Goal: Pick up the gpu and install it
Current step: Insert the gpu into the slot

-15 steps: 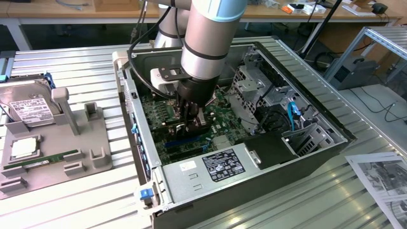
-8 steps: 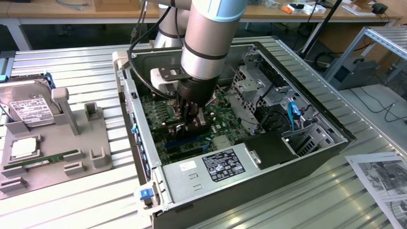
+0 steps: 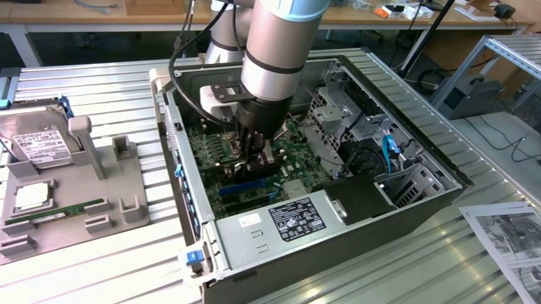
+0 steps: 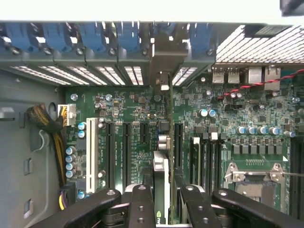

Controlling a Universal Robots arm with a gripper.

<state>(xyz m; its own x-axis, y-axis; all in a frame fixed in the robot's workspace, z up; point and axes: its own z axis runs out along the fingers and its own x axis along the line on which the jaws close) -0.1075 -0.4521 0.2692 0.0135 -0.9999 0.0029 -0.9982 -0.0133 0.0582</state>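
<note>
The gpu (image 4: 161,167) stands on edge between my gripper's fingers (image 4: 140,205), seen edge-on over the green motherboard (image 4: 247,142). Its silver bracket (image 4: 164,59) sits against the rear slot openings of the case. My gripper (image 4: 164,209) is shut on the gpu. In the exterior view the gripper (image 3: 253,163) reaches down into the open computer case (image 3: 422,209), holding the dark gpu (image 3: 258,170) low over the motherboard (image 3: 298,158) near the expansion slots. Whether the card is seated in a slot cannot be told.
A grey fixture (image 3: 110,190) at the exterior view's left holds a hard drive (image 3: 38,142), a processor (image 3: 30,196) and a green memory stick (image 3: 59,212). A power supply (image 3: 287,218) and drive cage (image 3: 338,114) crowd the case. Papers (image 3: 507,240) lie at the exterior view's right.
</note>
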